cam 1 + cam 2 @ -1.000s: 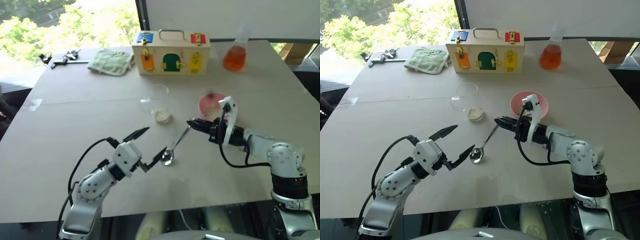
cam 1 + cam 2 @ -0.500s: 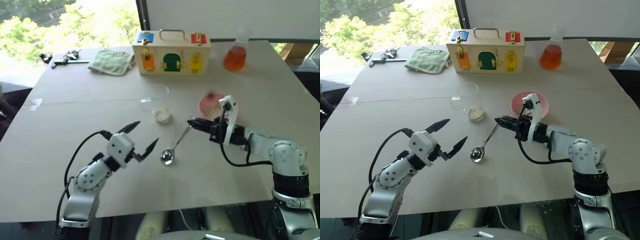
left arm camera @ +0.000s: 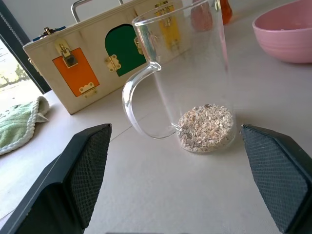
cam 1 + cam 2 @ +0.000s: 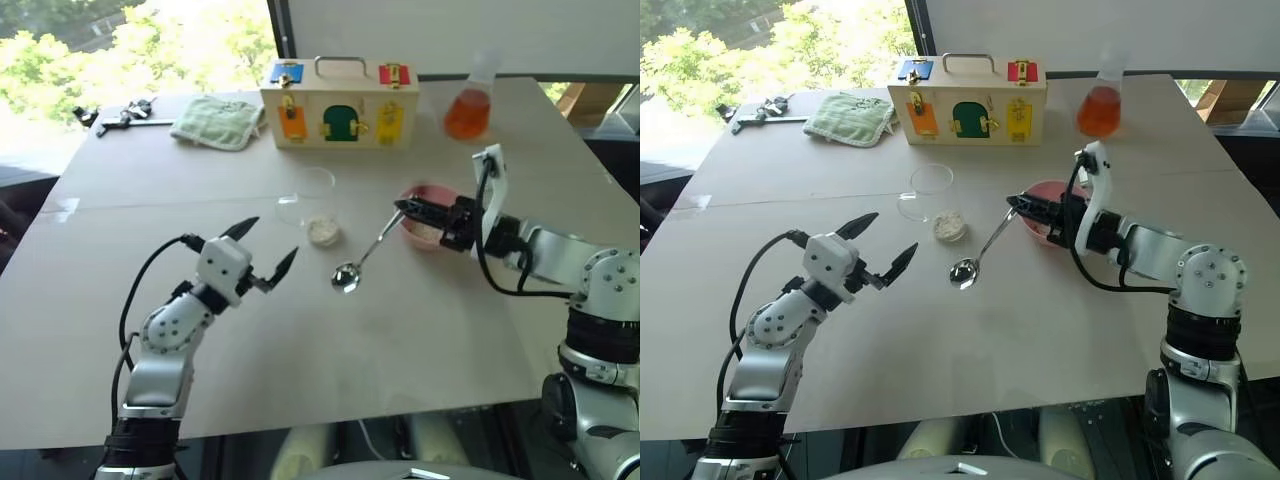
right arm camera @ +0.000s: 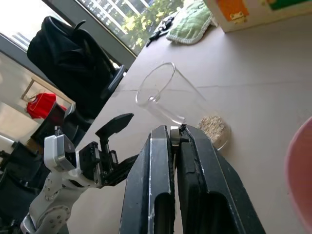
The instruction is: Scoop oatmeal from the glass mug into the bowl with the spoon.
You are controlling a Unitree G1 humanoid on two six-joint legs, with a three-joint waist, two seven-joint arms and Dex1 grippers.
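We take the glass mug point(image 4: 312, 205) as our landmark: clear, thin-walled, cylindrical, with a looped handle, standing upright near the middle of the matte beige table point(image 4: 420, 330). The oatmeal point(image 3: 204, 127) lies as a low heap of pale, flaky grains on the mug's bottom. Just to the right of the mug sits the bowl point(image 4: 1042, 203), pink, round, glossy and shallow, partly hidden behind the right arm. In front of the mug and slightly right, we see the spoon point(image 4: 362, 260), slim polished metal, hanging slantwise with its oval bowl low over the table and its handle end rising to the right gripper point(image 4: 404, 208). That claw's two black fingers are pressed together on the handle tip; the forearm reaches in level from the right, pointing toward the mug. In front of the mug and to its left, the left gripper point(image 4: 268, 250) hovers with its fingers spread wide, holding nothing, pointing level toward the mug; in the left wrist view its textured black pads point(image 3: 87, 168) frame the mug on both sides without touching. Behind the mug stands a wooden latch box point(image 4: 340, 104) with coloured doors; behind and right, a flask point(image 4: 467, 108) of orange liquid; behind and left, a green cloth point(image 4: 218, 121).
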